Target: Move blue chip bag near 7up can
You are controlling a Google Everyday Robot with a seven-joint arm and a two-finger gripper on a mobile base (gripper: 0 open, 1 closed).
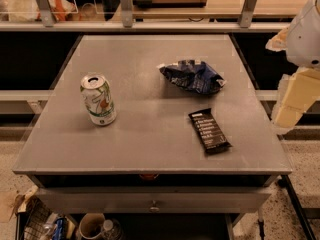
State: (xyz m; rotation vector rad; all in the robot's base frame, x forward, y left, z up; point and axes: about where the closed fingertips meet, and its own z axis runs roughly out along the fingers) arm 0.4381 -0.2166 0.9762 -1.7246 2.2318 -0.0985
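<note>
One gripper (pixel 292 104) seen at right edge, beside table (pixel 145 54), not over it; grip state cannot be told. One blue chip bag (pixel 192 76) laid crumpled on far-right part, long axis left-right, right end dipped nearer. One 7up can (pixel 98 99) stood upright at left, well apart from bag. One black bar wrapper (pixel 209 130) laid flat nearer front edge.

Grey metal table (pixel 150 151) with a drawer (pixel 100 200) stands on speckled floor (pixel 7 164).
</note>
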